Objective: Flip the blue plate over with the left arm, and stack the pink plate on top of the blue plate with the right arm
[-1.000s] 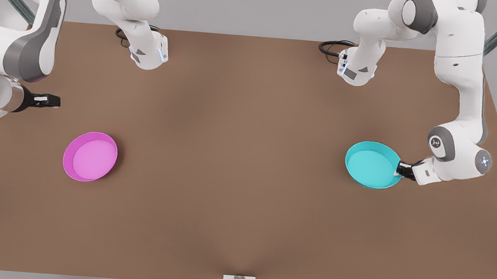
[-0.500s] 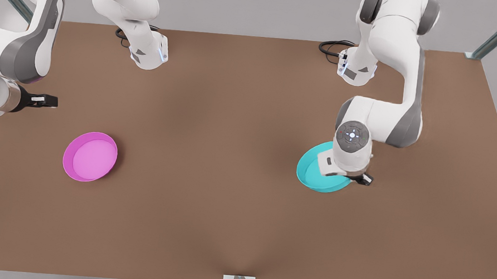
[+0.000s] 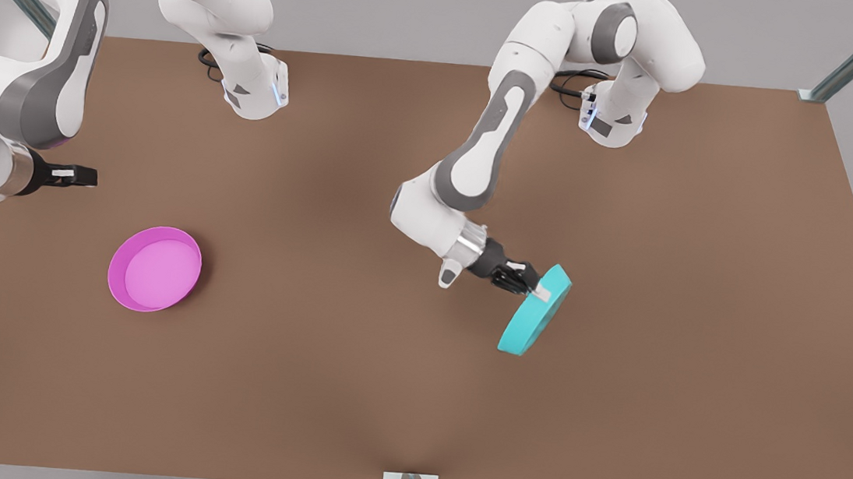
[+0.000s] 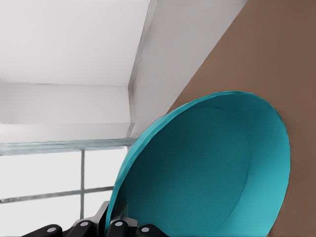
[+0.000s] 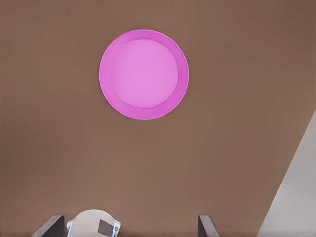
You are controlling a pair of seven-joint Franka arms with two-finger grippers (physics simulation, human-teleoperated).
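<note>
Turquoise blue plate [image 3: 535,310] has been swung from flat, well to the front view's right, toward the table centre and is now held on edge, lifted and tilted — pinched at its rim by the left gripper [image 3: 533,284], so the flip looks abt half done. Pink plate [image 3: 154,268] is left untouched, hollow up, on the front view's left; the right gripper [image 3: 88,176] waits above it, fingers' state can't be told. Brown table [image 3: 349,389] is bare matte board w/ grey walls beyond.
</note>
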